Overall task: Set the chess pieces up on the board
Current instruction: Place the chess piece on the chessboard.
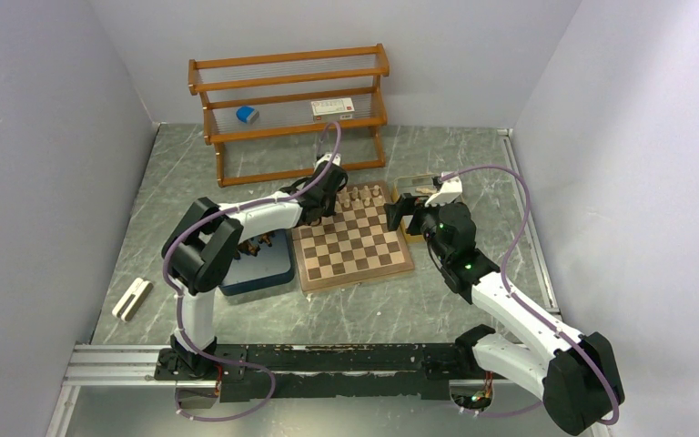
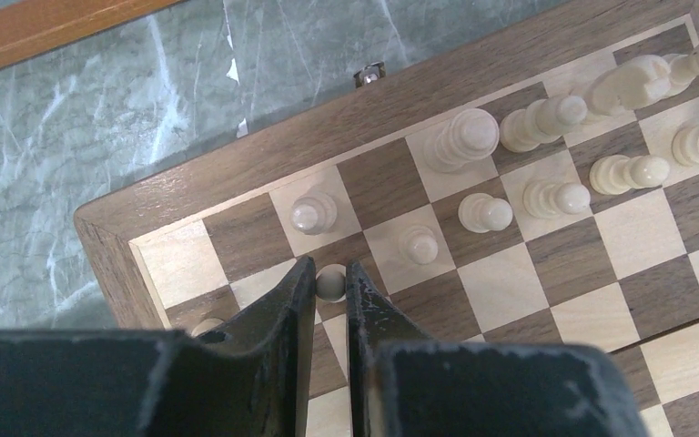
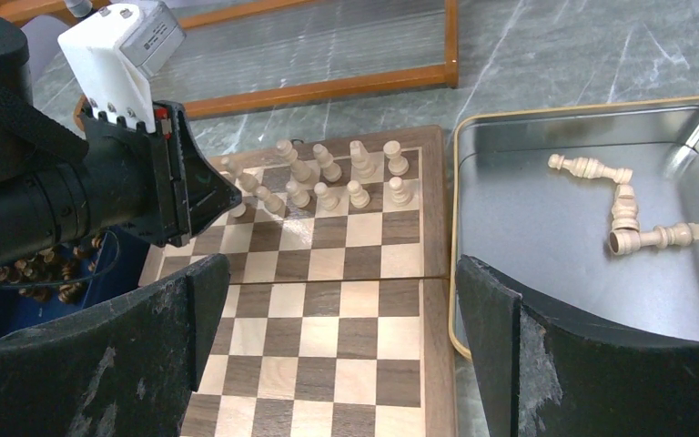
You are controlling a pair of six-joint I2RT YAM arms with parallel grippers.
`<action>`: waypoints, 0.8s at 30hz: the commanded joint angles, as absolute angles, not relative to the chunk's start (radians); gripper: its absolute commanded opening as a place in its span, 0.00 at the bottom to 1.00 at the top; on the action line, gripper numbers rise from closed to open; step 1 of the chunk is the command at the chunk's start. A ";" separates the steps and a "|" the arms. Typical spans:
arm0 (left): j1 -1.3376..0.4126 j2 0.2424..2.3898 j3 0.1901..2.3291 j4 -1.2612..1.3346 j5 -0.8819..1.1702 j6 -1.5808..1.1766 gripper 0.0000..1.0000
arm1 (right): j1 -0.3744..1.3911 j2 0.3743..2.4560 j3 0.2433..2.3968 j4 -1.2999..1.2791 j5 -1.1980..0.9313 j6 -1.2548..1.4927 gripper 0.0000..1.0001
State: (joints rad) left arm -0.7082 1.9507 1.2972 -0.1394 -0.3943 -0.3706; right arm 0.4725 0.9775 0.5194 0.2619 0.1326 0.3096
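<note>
Board (image 1: 355, 248): laid flat on the grey marbled table (image 1: 437, 309) between the two arms.
Cream pieces (image 1: 362, 195): stood upright in the board's two far rows, which are only partly filled.
Left gripper (image 2: 330, 267): brought over the board's far left corner and clamped on a pawn, its fingers nearly together.
Cream pawn (image 2: 331, 285): its round head is pinched between the black fingers, in line with the second-row pawns; whether its base is touching the square cannot be told.
Right gripper (image 3: 341, 278): its jaws are spread wide and nothing is held; it is hung above the board's right edge and the near rim of the tray beside it.
Metal tray (image 3: 528, 237): yellow-rimmed and set just beside the board's far right corner.
Loose cream pieces (image 3: 590, 167): three are laid on their sides in the metal tray.
Navy tray (image 1: 259, 273): placed against the board's left side, partly under the left arm.
Dark brown pieces (image 1: 255, 244): heaped in the navy tray.
Wooden rack (image 1: 291, 100): stood against the back wall.
</note>
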 commanded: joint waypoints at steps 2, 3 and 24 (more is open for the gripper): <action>-0.703 1.965 1.290 -0.091 -0.380 -0.376 0.22 | 0.462 0.968 0.505 0.265 0.156 0.298 1.00; -0.703 1.965 1.288 -0.089 -0.381 -0.376 0.23 | 0.462 0.967 0.505 0.267 0.156 0.299 1.00; -0.702 1.886 1.332 -0.172 -0.343 -0.386 0.34 | 0.459 1.004 0.513 0.265 0.142 0.326 1.00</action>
